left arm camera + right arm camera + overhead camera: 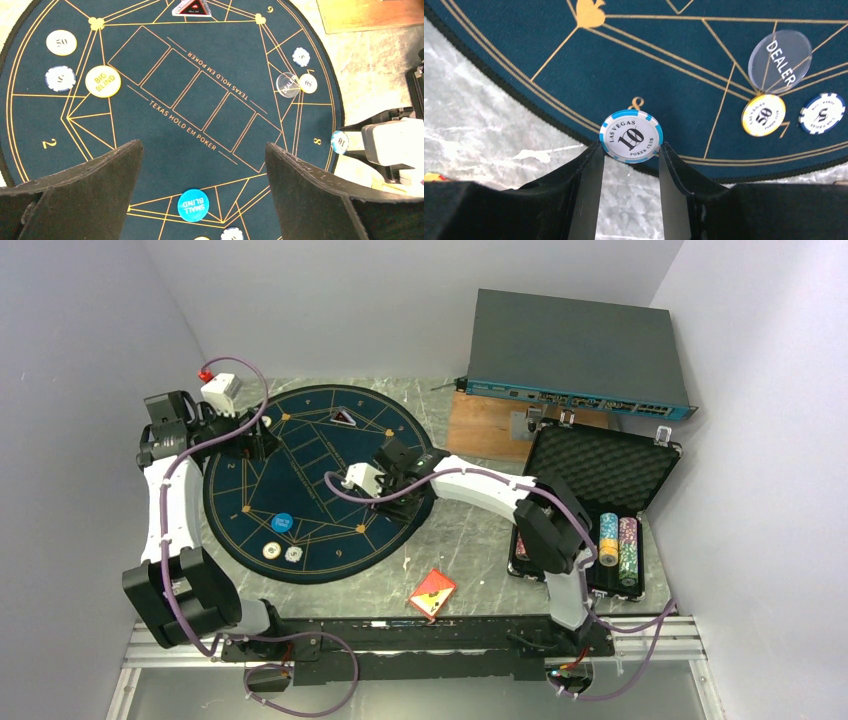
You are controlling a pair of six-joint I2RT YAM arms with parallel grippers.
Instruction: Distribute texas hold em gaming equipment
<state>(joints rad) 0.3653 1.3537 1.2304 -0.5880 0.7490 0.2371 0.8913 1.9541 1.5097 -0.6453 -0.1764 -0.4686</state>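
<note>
My right gripper (631,148) is shut on a white and light-blue "10" poker chip (631,136), held flat just above the mat's rim by the numeral 8; the chip also shows in the left wrist view (340,141). My left gripper (202,147) is open and empty, high over the mat. On the navy mat (310,445) lie a blue SMALL BLIND disc (193,205), a yellow BIG BLIND disc (103,81), a clear DEALER button (780,54), a yellow-rimmed 50 chip (763,115) and a dark-blue 5 chip (822,113). Red-backed cards (433,593) lie near the front edge.
The open black foam-lined case (600,475) stands at the right with chip stacks (618,545) in it. A black triangular ALL IN marker (191,8) sits on the mat. A grey box (575,350) on a wooden board is at the back. Walls close in on both sides.
</note>
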